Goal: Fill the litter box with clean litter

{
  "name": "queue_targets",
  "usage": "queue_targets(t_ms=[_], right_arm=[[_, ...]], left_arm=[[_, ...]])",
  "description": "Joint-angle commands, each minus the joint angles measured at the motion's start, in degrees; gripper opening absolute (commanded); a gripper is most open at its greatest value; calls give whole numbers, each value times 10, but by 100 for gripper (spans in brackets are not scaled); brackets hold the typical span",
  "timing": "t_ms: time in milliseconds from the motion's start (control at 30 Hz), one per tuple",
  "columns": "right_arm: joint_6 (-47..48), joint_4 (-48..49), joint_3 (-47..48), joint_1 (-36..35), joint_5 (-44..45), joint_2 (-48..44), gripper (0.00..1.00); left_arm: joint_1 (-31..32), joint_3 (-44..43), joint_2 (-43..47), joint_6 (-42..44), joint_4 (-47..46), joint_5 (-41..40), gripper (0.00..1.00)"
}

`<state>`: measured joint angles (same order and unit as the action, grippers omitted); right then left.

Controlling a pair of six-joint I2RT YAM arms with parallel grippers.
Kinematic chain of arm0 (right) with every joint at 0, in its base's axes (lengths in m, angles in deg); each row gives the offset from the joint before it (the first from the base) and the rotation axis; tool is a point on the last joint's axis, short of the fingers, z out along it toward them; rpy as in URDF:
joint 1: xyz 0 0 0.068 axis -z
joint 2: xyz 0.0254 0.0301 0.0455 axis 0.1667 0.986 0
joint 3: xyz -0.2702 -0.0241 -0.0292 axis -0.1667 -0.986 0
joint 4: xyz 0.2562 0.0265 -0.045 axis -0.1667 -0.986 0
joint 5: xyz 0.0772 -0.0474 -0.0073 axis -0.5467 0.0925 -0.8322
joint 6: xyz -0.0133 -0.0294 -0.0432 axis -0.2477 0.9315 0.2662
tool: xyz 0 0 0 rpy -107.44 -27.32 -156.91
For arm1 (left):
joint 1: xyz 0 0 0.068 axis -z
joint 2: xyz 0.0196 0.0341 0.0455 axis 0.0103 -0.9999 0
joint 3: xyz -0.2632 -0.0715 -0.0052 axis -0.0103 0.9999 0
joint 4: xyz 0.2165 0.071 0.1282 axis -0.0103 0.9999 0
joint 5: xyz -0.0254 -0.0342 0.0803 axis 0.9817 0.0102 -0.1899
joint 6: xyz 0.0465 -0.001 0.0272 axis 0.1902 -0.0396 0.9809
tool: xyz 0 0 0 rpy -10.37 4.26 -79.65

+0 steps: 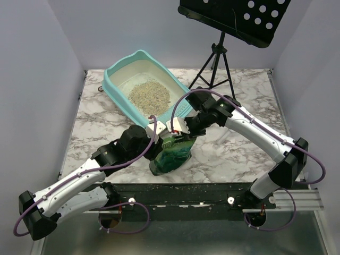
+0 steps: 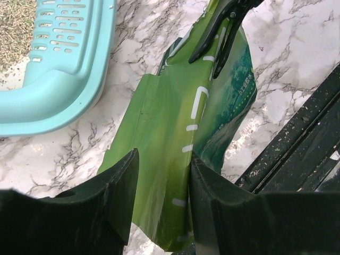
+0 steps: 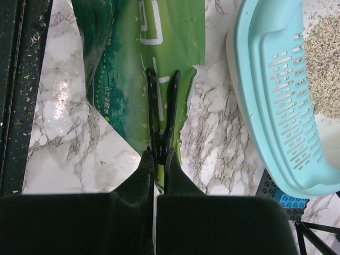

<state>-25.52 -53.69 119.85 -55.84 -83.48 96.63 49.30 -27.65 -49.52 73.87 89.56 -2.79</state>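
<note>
While gripping the green bag (image 1: 171,154) from both sides, shows the two arms meeting near the front edge of the table (image 1: 239,154). Finds the left pincer (image 2: 162,159) clenched on the bag's upper part, with foil filling the gap between its fingers, probably to carry the weight and keep the bag upright. Finds the right pincer (image 3: 159,154) closed tight on the handles of a black clip (image 3: 162,106), which is squeezed open at the bag's top fold; judged to serve as a firm handle on slippery foil, or as the seal to be taken off. Places the litter box (image 1: 110,81) just beyond the pincers toward the far left of the table, its slotted edge facing the bag. Already shows a loose heap of litter (image 1: 150,96) in the middle of the box, leaving much of the cream floor bare. Puts the box's high rim between bag and heap, so calls for raising the bag's mouth above it before tipping. Notes a music stand (image 1: 234,16) on its tripod at the far right, clear of both arms, and a black rail (image 1: 186,194) at the near edge speckled with stray grains.
</note>
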Motion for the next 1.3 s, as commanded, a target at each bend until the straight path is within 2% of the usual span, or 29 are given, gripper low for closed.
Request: queue_targets(t_ms=[0,100,367,400,433,467,633,733,933,1033,1133,1267], right_arm=[[3,-13,-19,-21,0,24,0],[-1,-12,-23,-26,8,25,3],[-40,14,-31,-30,17,4,39],[-42,19,-37,-30,20,-2,48],[-42,22,-40,-30,25,-6,78],[-47,24,-43,-30,32,-11,100],[-75,55,-67,-31,47,-70,100],[-115,96,-86,-31,70,-120,100],[-307,213,-106,-29,183,-193,100],[-410,225,-96,-30,283,-210,100],[-450,214,-98,-30,330,-231,100],[-500,305,-176,-29,375,-310,100]], left_arm=[[-5,2,7,-1,-9,-28,49],[-6,2,6,-2,-9,-28,49],[-8,2,1,-3,-12,-24,49],[-9,2,-1,-2,-12,-22,49],[-8,2,-4,-2,-12,-21,49],[-8,2,-5,-2,-12,-21,49],[-11,4,-4,-3,-14,-21,49],[-11,5,-5,0,-18,-22,53],[-12,0,10,5,-36,-19,59],[-12,-12,24,8,-37,-14,63],[-12,-38,32,13,-27,1,66],[-12,-76,42,15,-28,23,70]])
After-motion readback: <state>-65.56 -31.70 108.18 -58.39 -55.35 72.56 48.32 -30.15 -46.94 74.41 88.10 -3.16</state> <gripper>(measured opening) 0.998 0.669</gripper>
